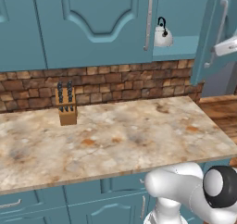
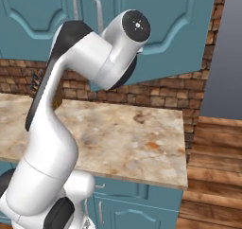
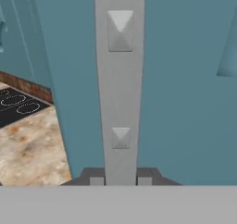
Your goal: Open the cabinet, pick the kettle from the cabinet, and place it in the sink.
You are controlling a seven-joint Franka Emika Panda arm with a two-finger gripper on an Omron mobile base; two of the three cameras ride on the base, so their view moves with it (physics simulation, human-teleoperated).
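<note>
The hand (image 3: pixel 120 180) sits at the silver bar handle (image 3: pixel 120 93) of the open cabinet door (image 3: pixel 185 102). In the hand view its two dark fingertips (image 3: pixel 96 180) stand one on each side of the bar, close against it, pinching the handle. Two square mounts are seen on the bar in this view, one high and one low.

In the left base view the hand (image 1: pixel 227 47) appears as a white part at the far right edge, against the same handle on the door (image 1: pixel 210 38), which is swung outward. Behind the open door lies the cabinet (image 1: pixel 180 15) interior with one pale shelf. One kettle (image 1: pixel 162 35), silvery-white with a black looped handle, stands upright on that shelf, near its left end, just right of the closed door (image 1: pixel 92 24). The closed door carries one vertical silver handle (image 1: pixel 148 21).

Below the cabinet runs a brick backsplash (image 1: pixel 115 84), then the beige marbled worktop (image 1: pixel 120 135). One wooden knife block (image 1: pixel 66 105) stands at the far left of the worktop against the bricks, well apart from the kettle. In the hand view, one black stovetop (image 3: pixel 16 105) is set in the worktop to the left.
</note>
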